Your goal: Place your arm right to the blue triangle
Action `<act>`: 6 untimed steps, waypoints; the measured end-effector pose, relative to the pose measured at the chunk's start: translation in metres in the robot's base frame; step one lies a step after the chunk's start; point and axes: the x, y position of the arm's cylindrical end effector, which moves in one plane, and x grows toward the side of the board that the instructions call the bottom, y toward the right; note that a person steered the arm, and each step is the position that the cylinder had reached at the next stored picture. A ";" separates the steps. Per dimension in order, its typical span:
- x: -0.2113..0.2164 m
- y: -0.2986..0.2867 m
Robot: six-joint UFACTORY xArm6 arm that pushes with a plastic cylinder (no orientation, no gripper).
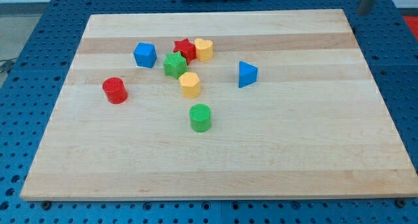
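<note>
The blue triangle (247, 74) lies on the wooden board (294, 145), right of the middle and apart from the other blocks. A dark rod shows at the view's top right corner. Its lower end, my tip (363, 12), is just off the board's far right corner, far up and to the right of the blue triangle. It touches no block.
A blue cube (145, 55), red star (185, 49), yellow heart (204, 49), green star (174, 64) and yellow hexagon (189, 84) cluster left of the triangle. A red cylinder (115, 90) lies at the left and a green cylinder (200, 117) below the cluster.
</note>
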 end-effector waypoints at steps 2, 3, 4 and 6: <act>-0.011 -0.074; -0.011 -0.086; -0.011 -0.120; 0.081 -0.162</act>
